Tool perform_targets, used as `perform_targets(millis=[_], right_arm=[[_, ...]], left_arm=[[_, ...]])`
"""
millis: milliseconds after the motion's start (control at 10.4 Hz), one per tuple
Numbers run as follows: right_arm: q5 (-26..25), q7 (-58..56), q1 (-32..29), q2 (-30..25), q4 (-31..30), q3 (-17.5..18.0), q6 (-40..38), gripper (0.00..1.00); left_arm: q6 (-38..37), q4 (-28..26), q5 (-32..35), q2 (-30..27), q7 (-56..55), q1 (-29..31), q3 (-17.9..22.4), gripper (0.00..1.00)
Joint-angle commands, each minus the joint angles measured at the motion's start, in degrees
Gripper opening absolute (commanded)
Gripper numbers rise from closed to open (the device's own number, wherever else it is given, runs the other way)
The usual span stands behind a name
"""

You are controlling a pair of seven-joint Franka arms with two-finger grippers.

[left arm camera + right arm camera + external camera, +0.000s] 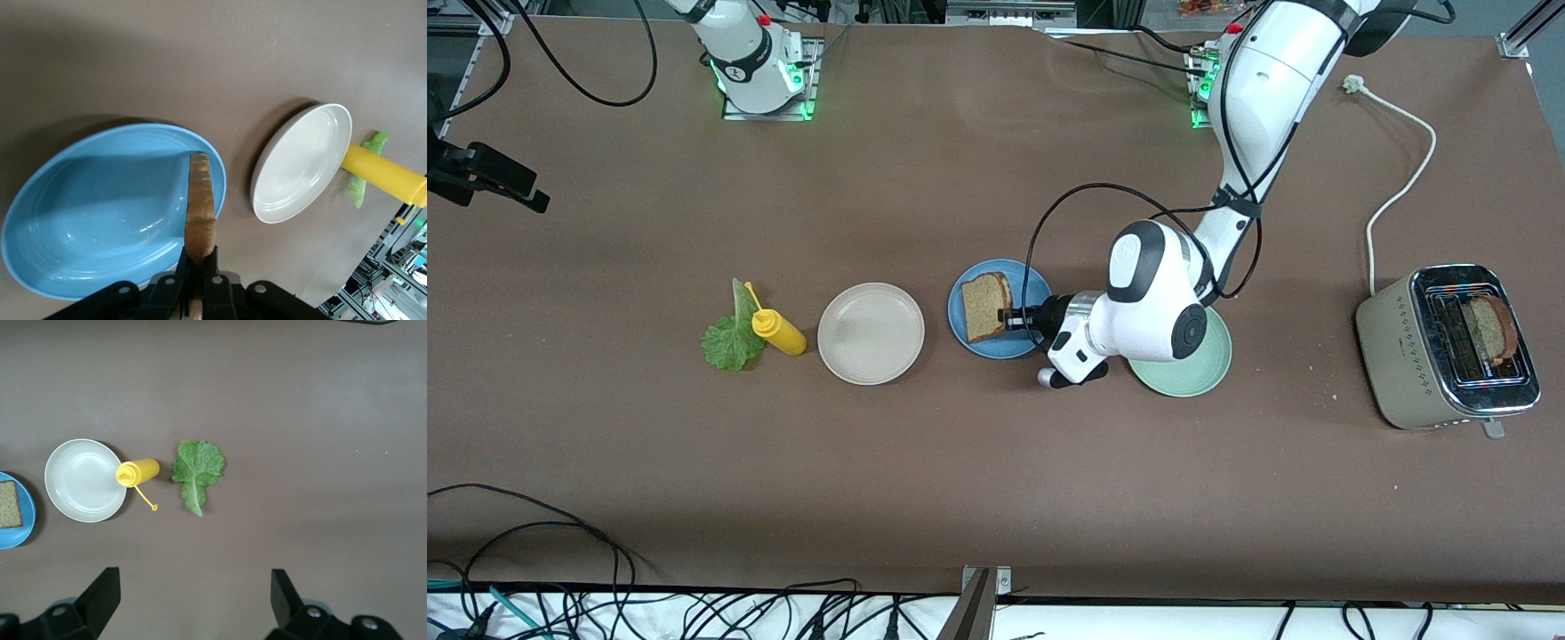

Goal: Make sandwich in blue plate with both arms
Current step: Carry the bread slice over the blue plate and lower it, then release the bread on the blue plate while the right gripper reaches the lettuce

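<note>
Currently, going across the front view from the right arm's end of the table: right gripper (190, 600) is up in the air over bare brown table (996, 498), fingers spread wide, nothing between them; that arm waits.

Lettuce leaf (729, 338) lies flat on the table, about midway between the edge by the robot bases and the edge nearest the front camera. Yellow squeeze bottle (778, 332) stands upright just beside the leaf, cap tether sticking out in the air. Beige plate (871, 333) comes next, with nothing on it, bottle nearly touching its rim.

Blue plate (969, 333) sits near the table's centre. Left gripper (1009, 320) is clenched on a bread slice (986, 306), pinching its crust edge. The left wrist view shows the slice on edge, upright over the plate; whether its lower edge touches the plate cannot be told. Left arm's wrist hangs over the pale mint-green plate (1200, 378), which lies beside the blue one toward the left arm's end.

Toaster (1449, 347) stands near the table's edge at the left arm's end, a second bread slice (1489, 329) in its slot, white power cord (1400, 178) unplugged on the table.

No readable brand or writing on any item.
</note>
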Motion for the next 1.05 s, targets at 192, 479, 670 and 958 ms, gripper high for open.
perform_targets(millis=[192,479,670,958], right_arm=[[0.06,-0.3,-0.17,0.27,0.89,0.08,-0.82,1.0],[0.06,-0.3,-0.17,0.27,0.89,0.08,-0.82,1.0],[0.06,-0.3,-0.17,0.27,0.8,0.08,-0.82,1.0],[0.58,0.58,-0.61,0.27,0.89,-0.19,-0.91,1.0]], left_arm=[[0.57,-0.23,-1.21,0.97,0.38,0.3,0.66,0.0],[0.57,-0.85,-1.21,0.97,0.56,1.0,0.74,1.0],[0.48,-2.24,0.1,0.79,0.47,2.14,0.92,1.0],[0.22,-3.75,4.15,0.44,0.29,3.02,1.53,1.0]])
